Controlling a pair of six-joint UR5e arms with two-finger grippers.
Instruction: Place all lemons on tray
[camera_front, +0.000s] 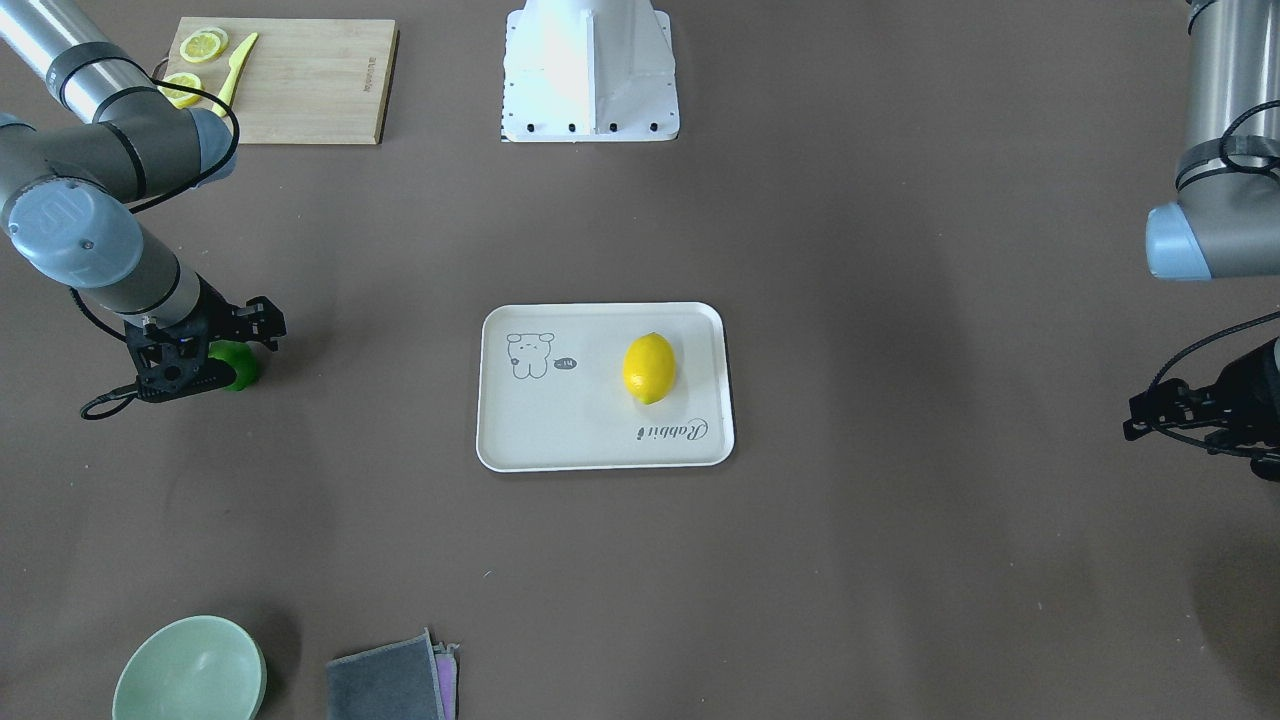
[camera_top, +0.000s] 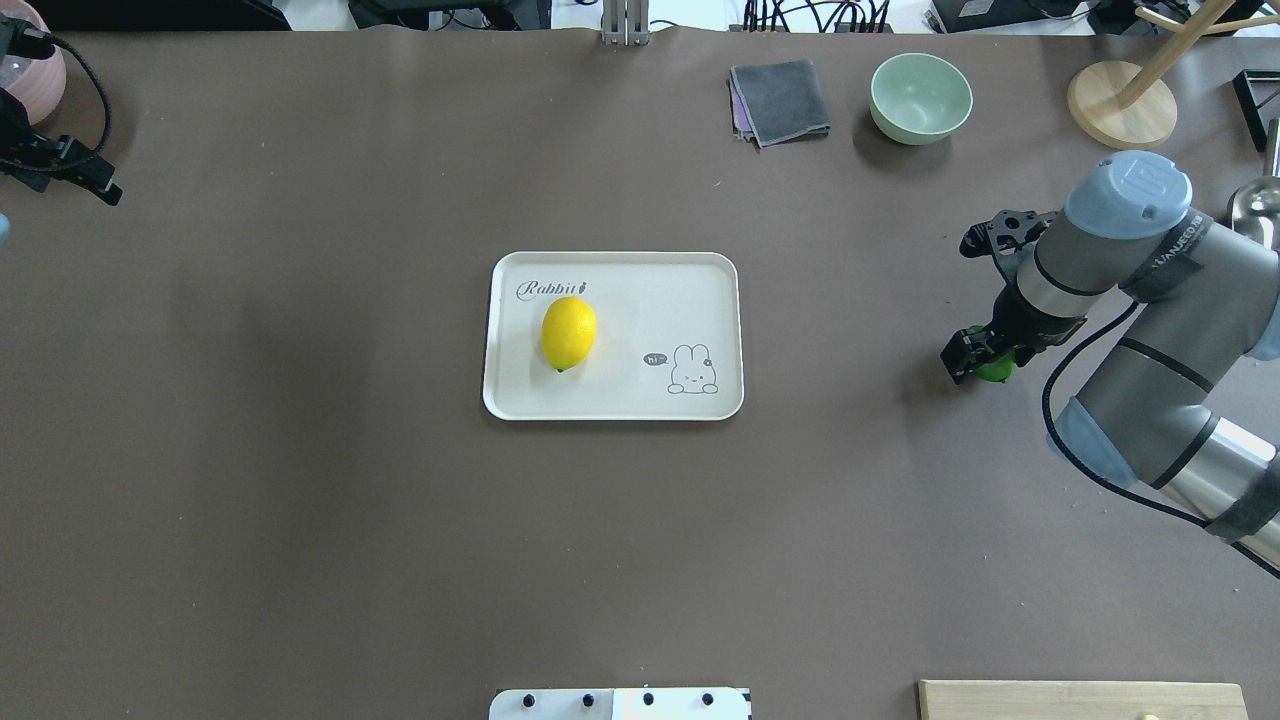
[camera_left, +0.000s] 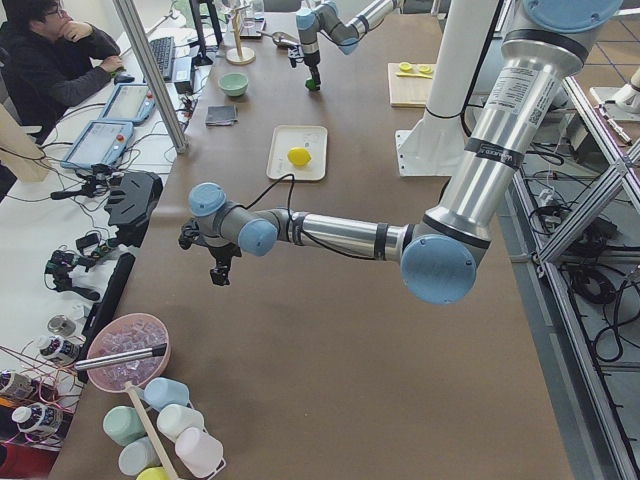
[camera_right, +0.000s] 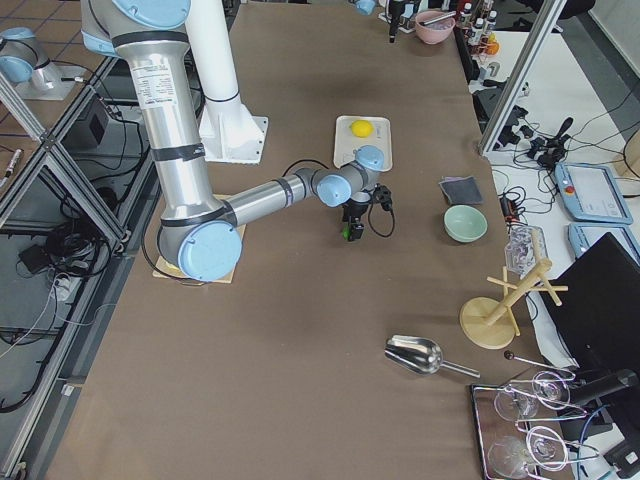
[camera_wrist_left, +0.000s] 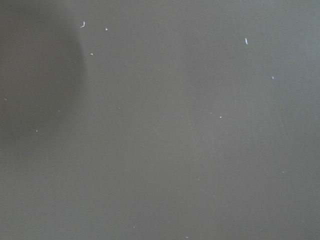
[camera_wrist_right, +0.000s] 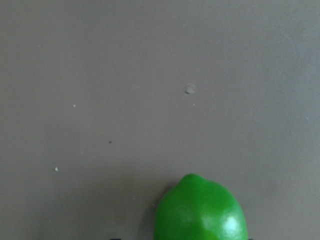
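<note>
Currently the tray (camera_top: 640, 290) sits mid table (camera_top: 300, 450), with the yellow lemon (camera_top: 568, 333) lying on it beside the "Rabbit" script. The right gripper (camera_top: 978, 357) is low right at the green lemon (camera_top: 995, 372), which is well apart from the tray; jaws wide open, can't tell if closing or touching. Left gripper (camera_top: 70, 172) is far off, jaws unreadable.

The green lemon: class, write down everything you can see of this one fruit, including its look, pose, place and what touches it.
The green lemon is a whole oval fruit with smooth, glossy green skin, a small nub at one end and a pale highlight. It lies on the brown table, well away from the tray, on the robot's right side. The right gripper stands directly over it and hides part of it in the outside views. Whether the fingers touch it cannot be told. Nothing else lies against it.
</note>
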